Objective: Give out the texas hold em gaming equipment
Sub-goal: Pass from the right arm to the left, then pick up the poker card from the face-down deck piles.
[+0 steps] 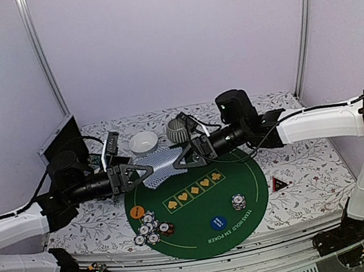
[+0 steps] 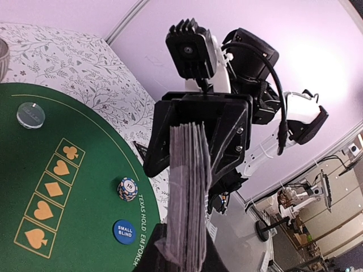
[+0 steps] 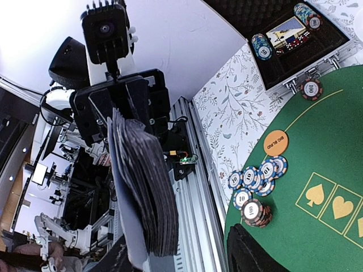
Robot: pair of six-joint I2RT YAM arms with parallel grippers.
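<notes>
While the left gripper [image 1: 145,172] is clamped tight on one end of a grey-blue-backed deck of playing cards [image 1: 162,160], the right gripper [image 1: 185,160] faces it with jaws parted around the other end, not visibly pressing. The slightly fanned deck hangs in the air between them above the far edge of the round green mat [image 1: 201,211], with poker chips [image 1: 150,229] piled at the mat's near left. To deal well, I judge the right jaws should close on the whole deck, and then the left grip let go.
</notes>
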